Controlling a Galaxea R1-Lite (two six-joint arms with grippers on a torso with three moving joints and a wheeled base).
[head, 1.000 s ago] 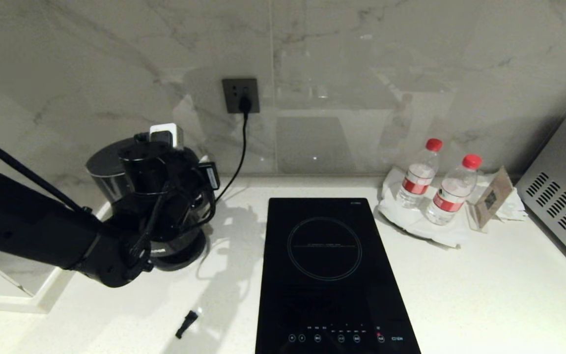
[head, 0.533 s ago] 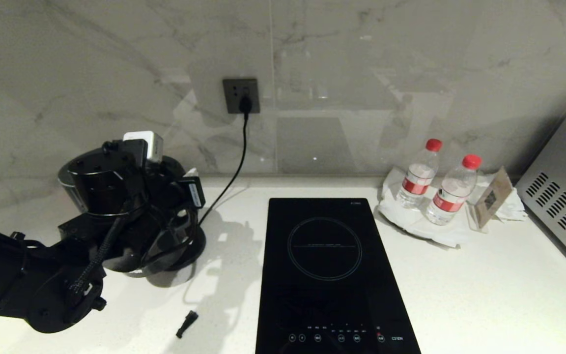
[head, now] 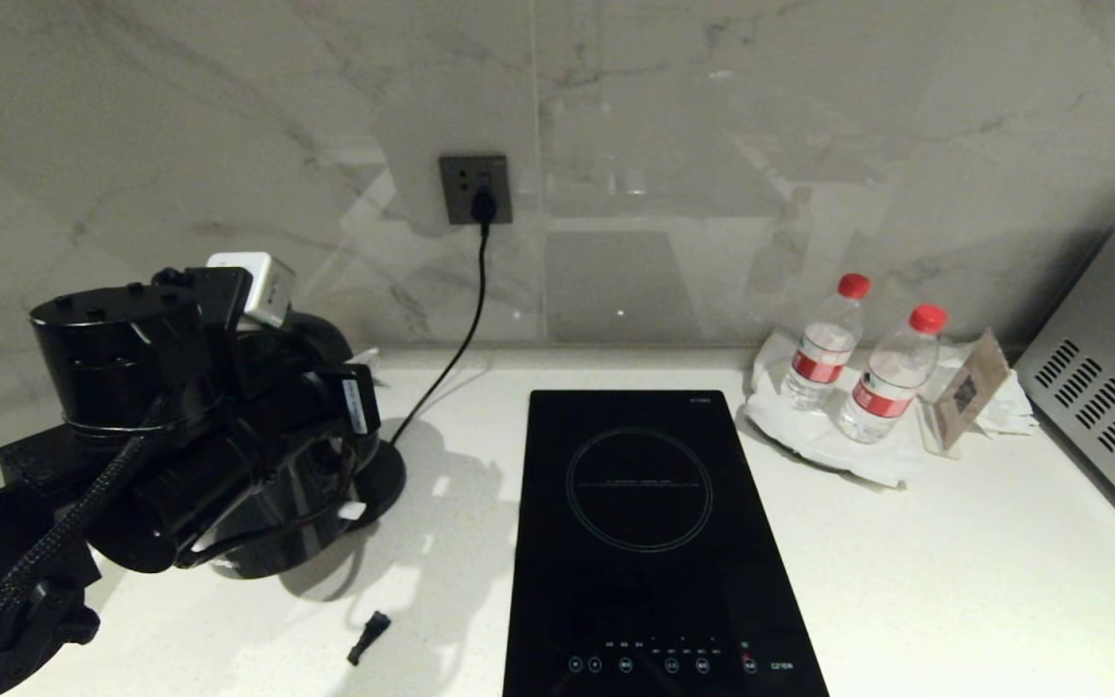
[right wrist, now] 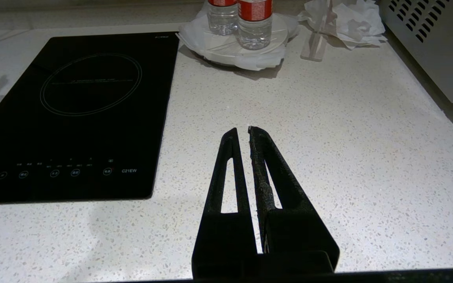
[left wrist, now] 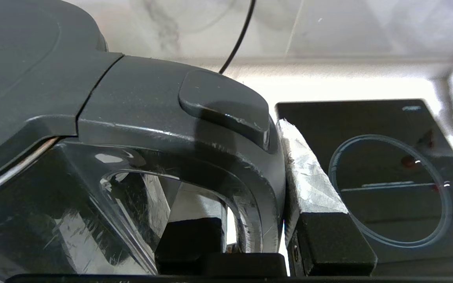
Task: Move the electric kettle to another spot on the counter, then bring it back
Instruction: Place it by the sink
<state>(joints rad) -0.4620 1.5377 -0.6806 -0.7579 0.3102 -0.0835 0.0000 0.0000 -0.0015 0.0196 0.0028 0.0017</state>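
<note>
The electric kettle (head: pixel 272 537) is glossy black and mostly hidden behind my left arm at the left of the white counter (head: pixel 906 581). My left gripper (head: pixel 325 455) is shut on the kettle's loop handle. In the left wrist view the kettle's flat lid (left wrist: pixel 22 70) and its handle (left wrist: pixel 250 165) fill the picture. The left gripper (left wrist: pixel 246 184) pinches the handle, with one padded finger (left wrist: pixel 309 169) outside the loop and the other inside it. My right gripper (right wrist: pixel 242 131) hangs shut and empty over bare counter (right wrist: pixel 348 137), outside the head view.
The round black base disc (head: pixel 381 479) lies uncovered, its cord running to the wall socket (head: pixel 473 189). The black hob (head: pixel 645 523) sits mid-counter. A small black piece (head: pixel 369 637) lies near the front. Two water bottles (head: pixel 824 344) on white paper and a silver appliance (head: pixel 1109 378) stand right.
My left arm has carried the kettle off its base disc, leftward and toward the counter's front. The disc is now exposed. The right arm has not moved.
</note>
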